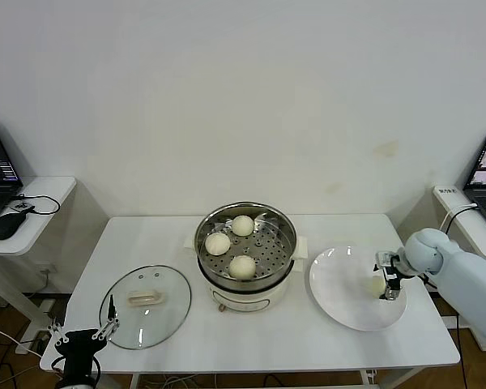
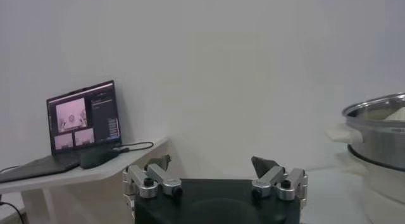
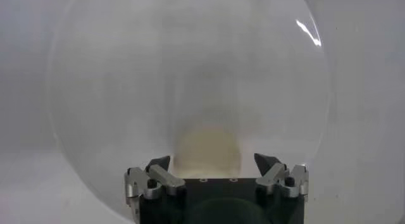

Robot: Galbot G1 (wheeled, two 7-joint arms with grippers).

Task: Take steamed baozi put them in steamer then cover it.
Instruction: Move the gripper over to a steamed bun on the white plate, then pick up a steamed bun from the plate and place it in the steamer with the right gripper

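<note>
Right tool [image 1: 386, 285] is hovering over the white plate [image 1: 340, 300] on the right side of the counter [image 1: 170, 239], its fingers spread and straddling one steamed baozi [image 1: 377, 285] without visibly pressing on it. In the right wrist view that bun [image 3: 207, 152] is sitting between the released fingertips [image 3: 158, 163], right against the tool body, with the plate [image 3: 114, 86] filling the background. It is the only bun on the plate, lying near the plate's right edge.

Left tool [image 1: 83, 340] is waiting well above the near left corner of the counter, just in front of the cover [image 1: 145, 306], with its fingers apart and holding nothing; the left wrist view shows the same open tool [image 2: 214, 168] facing the steamer's wall [image 2: 380, 140].

The steamer [image 1: 245, 258] is standing in the middle of the counter, uncovered, on its cream-white base. Three baozi are resting on its perforated tray: one at the back [image 1: 242, 225], one at the left [image 1: 217, 243] and one at the front [image 1: 242, 267]. That makes four buns in all, three in the steamer and one on the plate.

The cover is lying flat on the counter to the left of the steamer, handle up, apart from the pot. A laptop [image 2: 82, 121] is sitting on a side table beyond the counter's left end.
</note>
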